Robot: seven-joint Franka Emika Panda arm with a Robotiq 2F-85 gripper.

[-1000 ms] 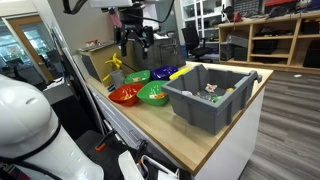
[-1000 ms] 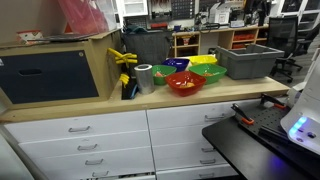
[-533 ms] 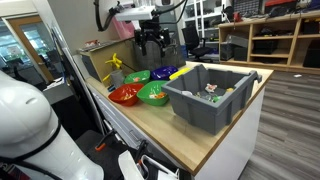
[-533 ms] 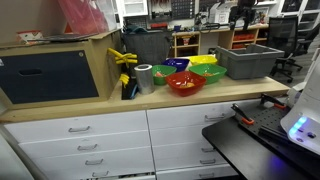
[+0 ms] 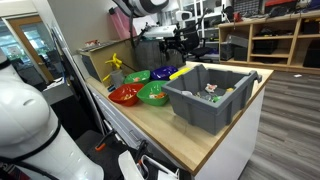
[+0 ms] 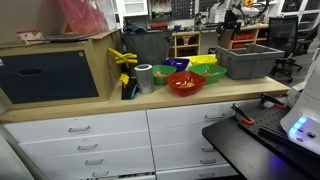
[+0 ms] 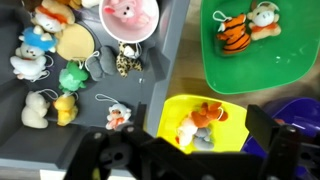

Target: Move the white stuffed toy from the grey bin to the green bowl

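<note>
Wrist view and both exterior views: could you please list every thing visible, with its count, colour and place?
grey bin: 1, dark grey, on the counter
white stuffed toys: about five, cream, inside the bin
other small toys: about six, mixed colours, inside the bin
green bowls: 2, green, on the counter; one holds two toys
yellow bowl: 1, yellow, holds toys
blue bowl: 1, blue, beside the yellow bowl
red bowl: 1, red, counter front
counter: 1, light wood, under bin and bowls
claw: 1, black, open, above the bowls
</note>
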